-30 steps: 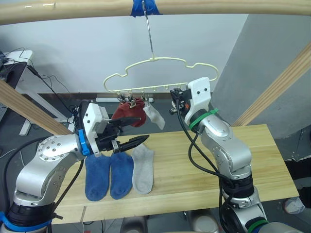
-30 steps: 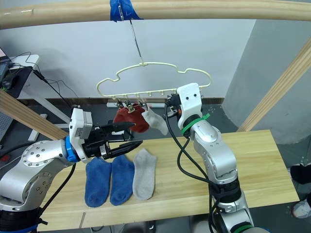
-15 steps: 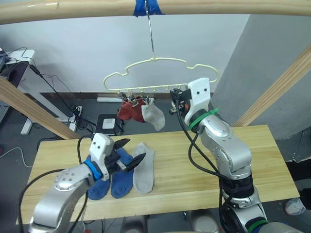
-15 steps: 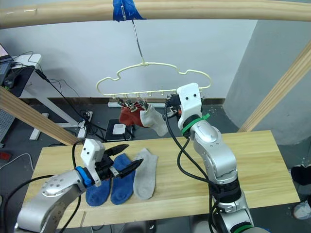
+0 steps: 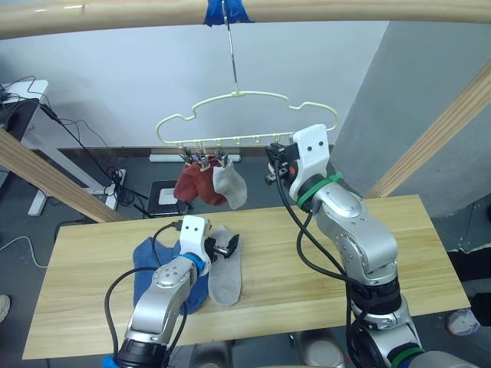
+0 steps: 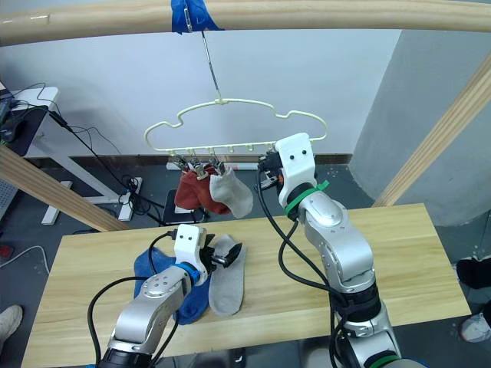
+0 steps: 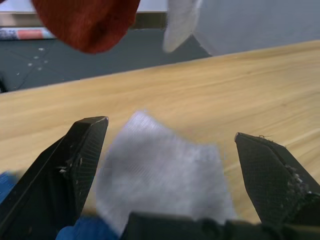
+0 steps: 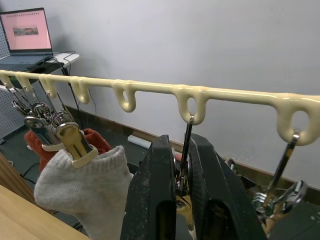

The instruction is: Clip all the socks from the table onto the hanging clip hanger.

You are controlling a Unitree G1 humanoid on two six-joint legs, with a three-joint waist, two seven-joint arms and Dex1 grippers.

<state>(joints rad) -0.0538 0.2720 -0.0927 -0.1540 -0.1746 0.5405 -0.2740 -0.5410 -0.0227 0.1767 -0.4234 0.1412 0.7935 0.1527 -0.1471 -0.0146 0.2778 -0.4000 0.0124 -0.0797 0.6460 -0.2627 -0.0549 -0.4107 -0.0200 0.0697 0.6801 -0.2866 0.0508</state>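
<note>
- I'm seeing my left gripper [image 7: 165,165] gaping wide over one grey sock [image 5: 225,270] lying on the table [image 5: 368,230], blue socks [image 5: 149,264] at its 9 o'clock.
- My right gripper [image 8: 182,192] is pinching one clip [image 8: 184,150] on the clip hanger [image 5: 245,115], where two red socks [image 5: 192,184] and one grey sock [image 5: 230,186] are hanging.

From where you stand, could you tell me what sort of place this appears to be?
Probably an indoor lab or test room staged for laundry practice rather than a home. A clip hanger hangs from a pole frame by blue tape, socks lie on a plank table, and a desk with an open laptop stands nearby.
</note>
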